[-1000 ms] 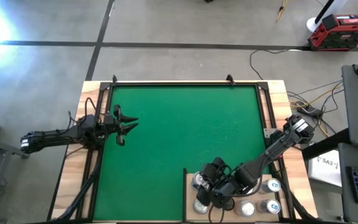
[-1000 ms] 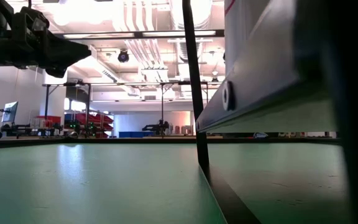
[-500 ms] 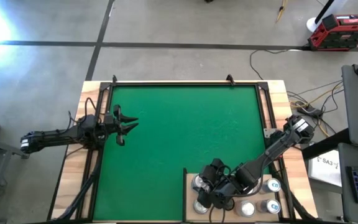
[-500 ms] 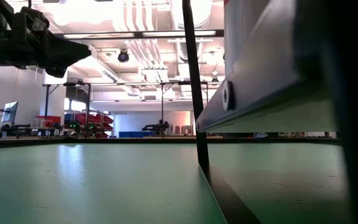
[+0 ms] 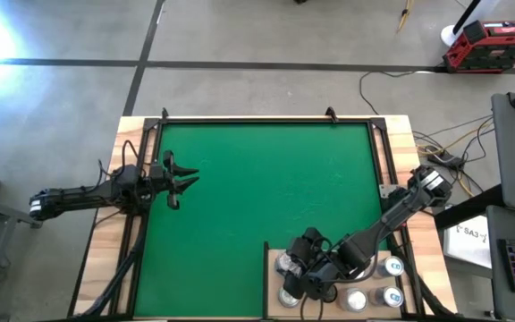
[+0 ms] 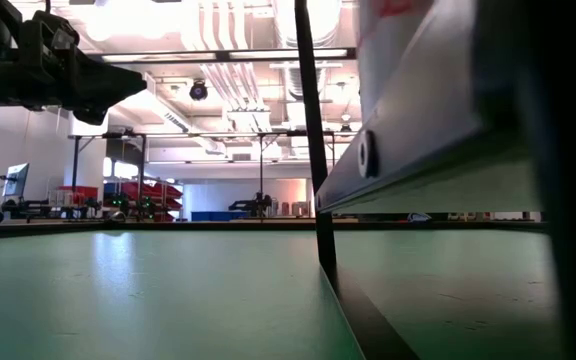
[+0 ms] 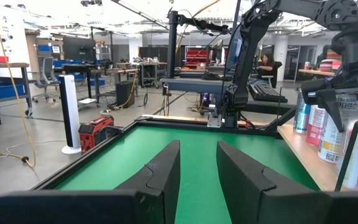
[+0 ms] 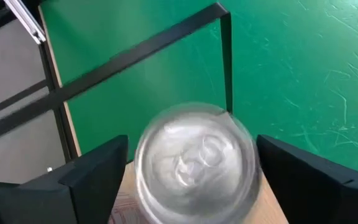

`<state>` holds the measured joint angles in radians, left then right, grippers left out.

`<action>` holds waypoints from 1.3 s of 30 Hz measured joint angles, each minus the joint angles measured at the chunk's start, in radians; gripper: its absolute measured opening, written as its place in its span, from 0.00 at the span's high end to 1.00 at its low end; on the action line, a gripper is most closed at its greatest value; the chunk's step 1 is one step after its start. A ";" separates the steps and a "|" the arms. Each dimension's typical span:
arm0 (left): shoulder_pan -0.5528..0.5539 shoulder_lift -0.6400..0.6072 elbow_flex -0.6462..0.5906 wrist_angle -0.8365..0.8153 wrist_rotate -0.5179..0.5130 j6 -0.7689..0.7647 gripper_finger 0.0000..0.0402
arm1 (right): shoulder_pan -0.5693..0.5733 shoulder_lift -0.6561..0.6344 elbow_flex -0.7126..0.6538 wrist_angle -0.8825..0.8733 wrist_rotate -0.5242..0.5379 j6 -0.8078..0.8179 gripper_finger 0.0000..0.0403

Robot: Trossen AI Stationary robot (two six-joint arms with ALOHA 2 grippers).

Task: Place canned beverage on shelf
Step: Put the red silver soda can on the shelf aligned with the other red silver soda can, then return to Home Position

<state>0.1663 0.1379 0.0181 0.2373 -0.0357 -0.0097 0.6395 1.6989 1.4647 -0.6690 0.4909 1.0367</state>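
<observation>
The silver-topped aluminium beverage can (image 8: 196, 162) stands upright on the flat pale tan plywood shelf (image 5: 272, 268) at the near edge of the green felt-like mat (image 5: 266, 183). The right gripper (image 5: 295, 275) straddles the can, fingers (image 8: 92, 177) apart and clear of its sides. The left gripper (image 5: 186, 180) hovers over the mat's left edge, jaws slightly parted, holding nothing.

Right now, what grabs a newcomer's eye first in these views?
The big green mat fills the table. At its near right corner the right gripper straddles a silver can standing upright on the shelf, fingers apart on either side, with more cans nearby. The left gripper hovers idle over the mat's left edge.
</observation>
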 joint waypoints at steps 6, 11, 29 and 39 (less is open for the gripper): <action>0.000 0.000 0.000 0.000 0.000 0.000 0.78 | 0.000 0.000 0.000 0.005 -0.018 0.001 0.12; 0.000 0.000 0.000 0.000 0.000 0.000 0.78 | 0.000 0.000 0.000 0.005 -0.020 0.000 0.12; 0.000 0.000 0.000 0.000 0.000 0.000 0.78 | -0.005 -0.152 -0.001 -0.030 -0.024 -0.089 0.11; 0.000 0.000 0.000 0.000 0.000 0.000 0.78 | -0.197 -0.285 -0.058 -0.036 -0.564 -0.465 0.11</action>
<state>0.1665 0.1379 0.0181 0.2375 -0.0356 -0.0097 0.4430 1.4139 1.4065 -0.7052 -0.0730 0.5712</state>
